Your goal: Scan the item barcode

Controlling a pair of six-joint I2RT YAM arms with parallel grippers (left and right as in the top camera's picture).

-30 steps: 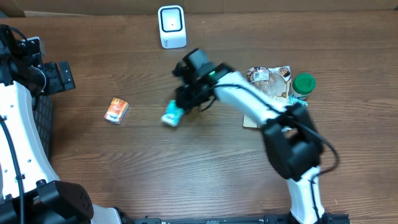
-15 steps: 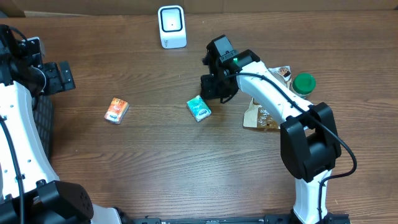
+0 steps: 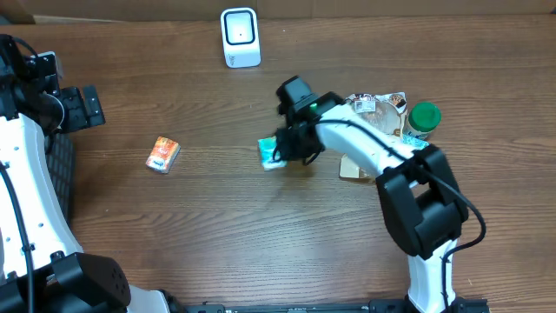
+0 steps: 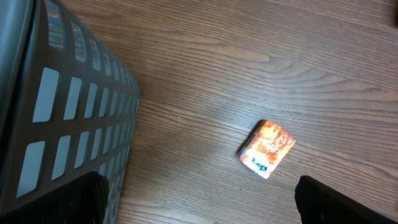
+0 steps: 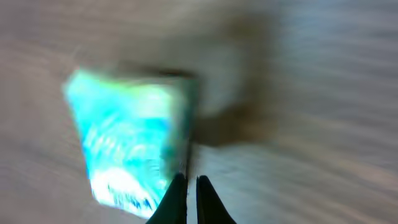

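Wooden table (image 3: pixel 217 226). Scanner (image 3: pixel 241 36) at far edge. Right gripper (image 5: pixel 186 193): jaws together, empty, tips at the edge of the teal packet (image 3: pixel 271 154), which lies mid-table just to its left. This gripper is nearer; left gripper (image 4: pixel 199 205) spread wide, well apart. Packet's long axis: blurred, cannot tell.

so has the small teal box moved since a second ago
Yes. The small teal box sat straight below the white scanner; now it lies further right.

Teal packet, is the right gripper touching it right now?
Cannot tell. In the right wrist view the right gripper, jaws shut, sits at the edge of the teal packet, but blur hides any contact; overhead, the gripper head covers that edge.
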